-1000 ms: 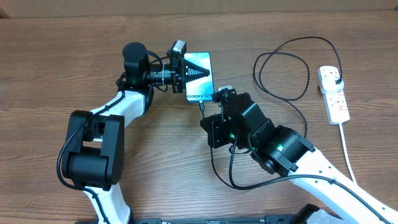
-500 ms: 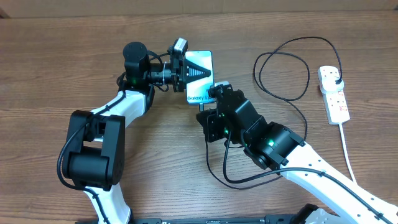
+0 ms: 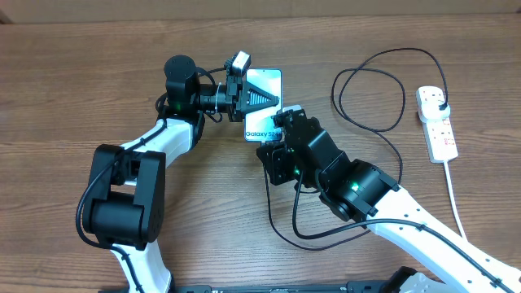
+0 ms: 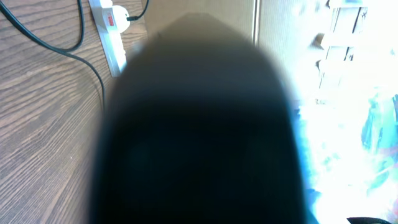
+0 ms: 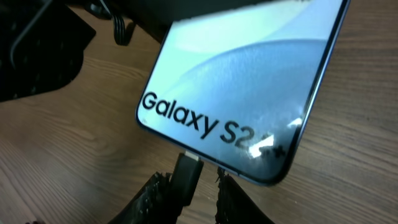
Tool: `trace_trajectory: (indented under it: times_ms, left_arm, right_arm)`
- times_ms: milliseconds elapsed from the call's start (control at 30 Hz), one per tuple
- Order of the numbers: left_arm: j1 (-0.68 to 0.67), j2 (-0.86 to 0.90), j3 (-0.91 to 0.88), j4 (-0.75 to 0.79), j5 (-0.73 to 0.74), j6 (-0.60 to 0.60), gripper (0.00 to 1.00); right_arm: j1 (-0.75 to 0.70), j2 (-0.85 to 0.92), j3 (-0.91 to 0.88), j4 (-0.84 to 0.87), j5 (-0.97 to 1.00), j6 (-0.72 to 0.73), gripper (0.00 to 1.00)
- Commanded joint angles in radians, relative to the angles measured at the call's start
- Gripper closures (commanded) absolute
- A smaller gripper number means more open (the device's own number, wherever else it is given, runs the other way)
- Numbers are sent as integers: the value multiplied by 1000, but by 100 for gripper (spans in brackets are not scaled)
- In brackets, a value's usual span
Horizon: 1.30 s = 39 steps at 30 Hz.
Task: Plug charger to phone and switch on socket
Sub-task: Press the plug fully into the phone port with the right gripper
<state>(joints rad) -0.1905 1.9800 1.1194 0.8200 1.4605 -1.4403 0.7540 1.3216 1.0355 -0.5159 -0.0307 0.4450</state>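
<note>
The phone has a light blue screen with "Galaxy" text and is held above the table; it fills the top of the right wrist view. My left gripper is shut on the phone's far end, one black finger lying across the screen. My right gripper is partly open around the charger's small black connector, whose tip touches the phone's lower edge. The charger cable loops right to its black plug in the white socket. The left wrist view is mostly blocked by a dark blur.
The socket's thick white cord runs down toward the front right. The socket and black cable also show at the top left of the left wrist view. A cardboard wall stands behind the table.
My right gripper has moved only slightly, with the connector still at the phone's lower edge. My left gripper and the phone have shifted slightly to the right.
</note>
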Motion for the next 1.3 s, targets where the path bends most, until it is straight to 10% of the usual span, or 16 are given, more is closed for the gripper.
trace_trajectory:
  times_ms: [0,333,867,1267]
  left_arm:
    - [-6,-6,16,8,-21,19,96]
    - [-6,-6,16,8,-14,31,96]
    - [-45,-6,16,39,119,180,96]
    - [-28,-5,16,48,-123,163,96]
  right_arm:
    - [16,12,5,-21,-8,3,74]
    - [27,29,5,16,4,29,96]
    - [23,29,18,172,64,-18,95]
    - [22,-61,118,-158,63,103,25]
